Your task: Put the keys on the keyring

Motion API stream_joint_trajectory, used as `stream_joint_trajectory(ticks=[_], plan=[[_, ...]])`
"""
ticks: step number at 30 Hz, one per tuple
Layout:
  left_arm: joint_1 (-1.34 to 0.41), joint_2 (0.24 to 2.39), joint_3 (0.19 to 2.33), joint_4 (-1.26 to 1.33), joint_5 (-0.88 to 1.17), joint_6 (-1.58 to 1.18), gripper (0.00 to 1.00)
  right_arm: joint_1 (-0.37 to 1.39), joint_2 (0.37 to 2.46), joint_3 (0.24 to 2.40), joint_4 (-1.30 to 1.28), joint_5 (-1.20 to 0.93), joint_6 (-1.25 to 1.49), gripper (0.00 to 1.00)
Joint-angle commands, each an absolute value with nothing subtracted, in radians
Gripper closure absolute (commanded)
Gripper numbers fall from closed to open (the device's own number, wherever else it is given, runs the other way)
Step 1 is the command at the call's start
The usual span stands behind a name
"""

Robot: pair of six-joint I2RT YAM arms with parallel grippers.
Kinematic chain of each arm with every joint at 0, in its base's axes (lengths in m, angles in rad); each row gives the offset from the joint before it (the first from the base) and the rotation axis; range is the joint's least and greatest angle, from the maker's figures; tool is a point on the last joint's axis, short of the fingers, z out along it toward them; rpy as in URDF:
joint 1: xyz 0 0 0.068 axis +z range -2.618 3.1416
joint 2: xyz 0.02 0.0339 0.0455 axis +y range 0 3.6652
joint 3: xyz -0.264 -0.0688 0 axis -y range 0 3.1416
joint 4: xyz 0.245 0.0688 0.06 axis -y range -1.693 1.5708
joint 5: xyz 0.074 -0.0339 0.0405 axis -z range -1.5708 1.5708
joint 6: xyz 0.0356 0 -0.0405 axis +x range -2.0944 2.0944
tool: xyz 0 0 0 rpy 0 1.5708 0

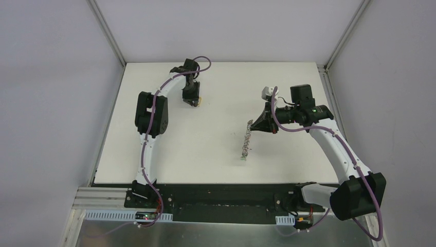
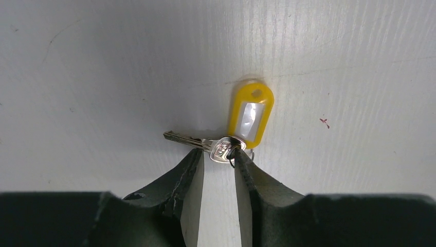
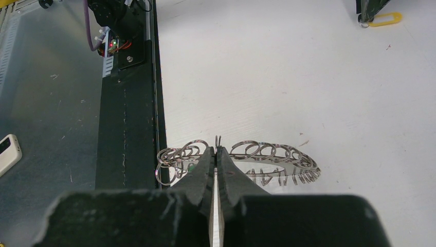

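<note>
The yellow-tagged key (image 2: pixel 250 114) lies flat on the white table, its silver blade (image 2: pixel 185 139) pointing left. My left gripper (image 2: pixel 218 154) is down at the table and narrowly open. Its fingertips (image 2: pixel 195 159) straddle the key's head, and the right tip touches the small split ring. The key shows small at the back left in the top view (image 1: pixel 198 101). My right gripper (image 3: pixel 216 150) is shut on the rim of the keyring (image 3: pixel 288 160), which hangs edge-on in the top view (image 1: pixel 248 138). The green key (image 1: pixel 241 159) hangs at its lower end and shows partly in the right wrist view (image 3: pixel 191 167).
A black rail (image 1: pixel 221 198) and a metal sheet (image 1: pixel 205 234) run along the near edge. A small white device (image 3: pixel 7 149) lies on the sheet. Enclosure walls and frame posts (image 1: pixel 108 31) bound the table. A small red mark (image 2: pixel 324 122) is on the table.
</note>
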State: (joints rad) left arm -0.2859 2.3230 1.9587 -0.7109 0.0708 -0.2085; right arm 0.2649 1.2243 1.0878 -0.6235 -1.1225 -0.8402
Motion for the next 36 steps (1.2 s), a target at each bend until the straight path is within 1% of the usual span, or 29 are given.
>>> stream_joint_trajectory(ticks=[1, 9, 14, 16, 18, 21, 23, 27, 34, 36], plan=[[-0.276, 2.257, 1.925, -0.695, 0.077, -0.247, 0.72, 0.258, 1.221, 1.092, -0.594, -1.173, -0.831, 1.00], [-0.257, 2.245, 1.866, -0.606, 0.099, -0.313, 0.85, 0.258, 1.220, 1.090, -0.592, -1.175, -0.832, 1.00], [-0.258, 2.263, 1.891, -0.614, 0.105, -0.325, 0.86, 0.258, 1.225, 1.092, -0.592, -1.178, -0.830, 1.00], [-0.257, 2.266, 1.896, -0.609, 0.106, -0.332, 0.86, 0.258, 1.225, 1.092, -0.592, -1.177, -0.831, 1.00], [-0.258, 2.267, 1.903, -0.606, 0.109, -0.334, 0.83, 0.258, 1.224, 1.092, -0.591, -1.176, -0.831, 1.00], [-0.258, 2.259, 1.924, -0.594, 0.114, -0.334, 0.83, 0.259, 1.226, 1.092, -0.590, -1.175, -0.829, 1.00], [-0.258, 2.260, 1.942, -0.590, 0.125, -0.348, 0.88, 0.258, 1.228, 1.093, -0.591, -1.177, -0.828, 1.00], [-0.263, 2.279, 1.976, -0.617, 0.138, -0.357, 0.93, 0.258, 1.219, 1.091, -0.591, -1.174, -0.830, 1.00], [-0.264, 2.284, 1.971, -0.643, 0.140, -0.354, 0.97, 0.258, 1.216, 1.089, -0.590, -1.172, -0.832, 1.00], [-0.264, 2.278, 1.967, -0.642, 0.145, -0.348, 0.95, 0.258, 1.218, 1.089, -0.590, -1.173, -0.832, 1.00]])
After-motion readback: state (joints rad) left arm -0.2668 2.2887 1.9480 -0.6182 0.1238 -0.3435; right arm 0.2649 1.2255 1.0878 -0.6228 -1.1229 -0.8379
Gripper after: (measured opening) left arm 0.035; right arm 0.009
